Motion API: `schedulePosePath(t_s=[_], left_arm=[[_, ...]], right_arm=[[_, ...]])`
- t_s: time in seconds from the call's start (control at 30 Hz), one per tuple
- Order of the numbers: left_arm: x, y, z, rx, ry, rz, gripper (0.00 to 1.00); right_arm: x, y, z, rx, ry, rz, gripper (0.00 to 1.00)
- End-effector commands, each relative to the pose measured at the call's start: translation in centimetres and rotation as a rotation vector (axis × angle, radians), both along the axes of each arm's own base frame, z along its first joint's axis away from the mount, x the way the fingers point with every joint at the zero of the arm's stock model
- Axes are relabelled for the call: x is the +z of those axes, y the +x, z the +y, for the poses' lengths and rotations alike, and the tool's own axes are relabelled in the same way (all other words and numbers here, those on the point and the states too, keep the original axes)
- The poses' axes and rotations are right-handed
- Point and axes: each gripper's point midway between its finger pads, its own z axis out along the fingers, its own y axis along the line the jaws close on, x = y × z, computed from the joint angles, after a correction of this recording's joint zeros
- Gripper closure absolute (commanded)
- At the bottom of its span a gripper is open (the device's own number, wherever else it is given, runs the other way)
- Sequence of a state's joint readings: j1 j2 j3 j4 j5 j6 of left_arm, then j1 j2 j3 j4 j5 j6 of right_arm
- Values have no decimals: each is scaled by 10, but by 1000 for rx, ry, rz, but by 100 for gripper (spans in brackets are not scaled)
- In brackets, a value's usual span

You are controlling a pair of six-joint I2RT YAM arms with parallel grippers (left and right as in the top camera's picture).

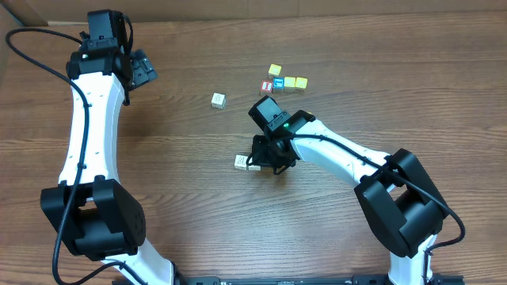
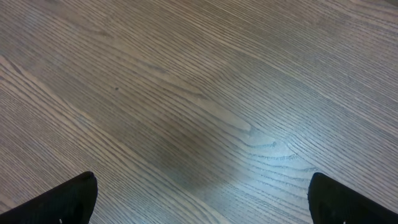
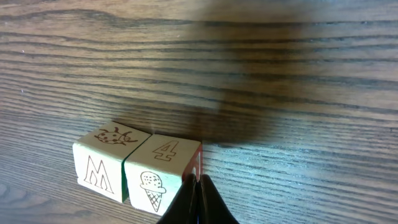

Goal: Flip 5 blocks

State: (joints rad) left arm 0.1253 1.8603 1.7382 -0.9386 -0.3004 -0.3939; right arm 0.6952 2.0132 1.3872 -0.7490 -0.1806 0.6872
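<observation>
Since the right gripper (image 3: 199,194) is pinched fully closed with nothing between its fingers, it works as a single poking tip. That tip touches the lower right-hand edge of the 4 block (image 3: 160,174), a cream cube with a 4 on top, an ice-cream cone on the near face and a red side toward the tip. Directly at its 9 o'clock, face to face, sits the M block (image 3: 102,163), with an animal drawing on top. From overhead this pair lies at 9 o'clock of the gripper, the lone cream block (image 1: 219,100) at 11 o'clock, and the cluster of coloured cubes (image 1: 278,83) near 12 o'clock, well apart. The left gripper (image 1: 142,71) hangs far off at 10 o'clock, jaws wide, holding nothing. Flipping the 4 block looks like the step in hand. A flat shove toward 9 o'clock would likely slide both cubes, so the tip should catch low under the edge and lever upward, or roll the cube toward 12 o'clock, clear of its neighbour.
</observation>
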Motion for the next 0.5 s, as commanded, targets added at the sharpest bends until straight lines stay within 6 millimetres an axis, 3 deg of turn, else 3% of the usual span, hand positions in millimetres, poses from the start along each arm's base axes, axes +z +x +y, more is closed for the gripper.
schedulePosePath(t_s=[0.0,0.47], left_arm=[[14,1,4,29,6,-39,0],[14,1,4,29,6,-39,0]], right_arm=[[0,-2,2,-19,17,17,96],[-1,-5,1,-131,18,68,94]])
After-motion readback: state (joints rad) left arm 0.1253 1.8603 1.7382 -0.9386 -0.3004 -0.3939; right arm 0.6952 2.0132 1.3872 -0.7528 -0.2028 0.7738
